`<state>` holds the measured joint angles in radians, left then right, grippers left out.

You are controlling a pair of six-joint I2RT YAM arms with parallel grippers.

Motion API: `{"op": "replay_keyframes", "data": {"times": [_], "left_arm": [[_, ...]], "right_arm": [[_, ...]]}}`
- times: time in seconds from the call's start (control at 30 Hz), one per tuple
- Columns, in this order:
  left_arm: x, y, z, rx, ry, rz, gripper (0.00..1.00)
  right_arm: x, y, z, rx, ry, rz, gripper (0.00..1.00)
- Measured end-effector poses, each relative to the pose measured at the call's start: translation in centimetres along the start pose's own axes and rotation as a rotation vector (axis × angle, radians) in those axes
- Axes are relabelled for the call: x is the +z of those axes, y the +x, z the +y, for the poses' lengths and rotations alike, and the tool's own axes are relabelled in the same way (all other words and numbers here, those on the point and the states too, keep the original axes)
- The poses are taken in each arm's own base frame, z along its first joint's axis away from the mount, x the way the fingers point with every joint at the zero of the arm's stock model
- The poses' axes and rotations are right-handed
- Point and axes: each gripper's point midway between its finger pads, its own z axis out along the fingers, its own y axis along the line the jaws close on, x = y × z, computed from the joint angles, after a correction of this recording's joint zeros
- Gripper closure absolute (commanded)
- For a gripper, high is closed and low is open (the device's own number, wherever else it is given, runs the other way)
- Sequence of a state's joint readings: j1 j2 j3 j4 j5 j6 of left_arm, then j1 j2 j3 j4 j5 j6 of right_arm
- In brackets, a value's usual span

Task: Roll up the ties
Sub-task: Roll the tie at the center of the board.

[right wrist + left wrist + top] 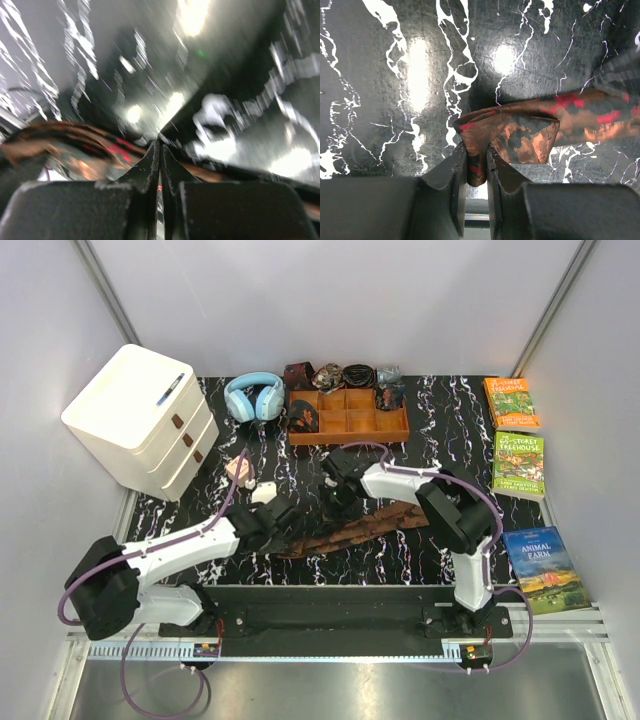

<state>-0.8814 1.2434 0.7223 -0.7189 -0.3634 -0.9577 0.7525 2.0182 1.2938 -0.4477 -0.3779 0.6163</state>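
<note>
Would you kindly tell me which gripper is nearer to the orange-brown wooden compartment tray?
Right. The right gripper sits in front of the tray; the left gripper is farther toward the near edge of the black marbled table and leftward, pinching the dark brown patterned tie.

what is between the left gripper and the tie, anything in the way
Nothing visible. The left gripper is shut on the folded end of the tie, with the fabric pinched in its jaws. The right gripper is shut close beside the tie, and nothing shows between them, though that view is blurred.
</note>
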Motion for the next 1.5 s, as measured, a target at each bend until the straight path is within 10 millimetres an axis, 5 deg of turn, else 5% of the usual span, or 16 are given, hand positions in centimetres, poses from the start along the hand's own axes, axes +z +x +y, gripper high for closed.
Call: {"op": "replay_keyframes", "data": {"times": [0.23,0.4,0.77,0.9,1.07,1.27,1.5], "left_arm": [[-0.5,-0.5,0.7,-0.023,-0.019,-0.013,0.83],[-0.7,-0.7,1.2,-0.024,-0.037,-0.022,0.85],[-2.7,-2.7,1.5,0.064,-0.121,-0.068,0.87],[-3.1,-2.9,0.9,0.167,-0.204,-0.08,0.87],[-2.7,-2.0,0.6,0.339,-0.386,-0.073,0.88],[-1.4,-1.9,-2.4,0.475,-0.542,-0.137,0.9],[-1.0,-0.7,-6.0,0.556,-0.526,-0.187,0.9]], "right_arm": [[-1.4,3.5,-1.5,0.03,0.039,0.022,0.94],[-1.4,4.2,-1.5,0.022,0.064,0.024,0.93],[-5.6,-1.8,2.2,-0.044,0.078,-0.147,0.9],[-7.5,-2.6,1.2,-0.016,0.088,-0.182,0.9],[-10.3,-3.5,-2.7,0.076,0.118,-0.227,0.9],[-12.1,-2.7,-4.2,0.102,0.126,-0.249,0.89],[-13.4,-2.2,-4.9,0.117,0.12,-0.275,0.89]]}}
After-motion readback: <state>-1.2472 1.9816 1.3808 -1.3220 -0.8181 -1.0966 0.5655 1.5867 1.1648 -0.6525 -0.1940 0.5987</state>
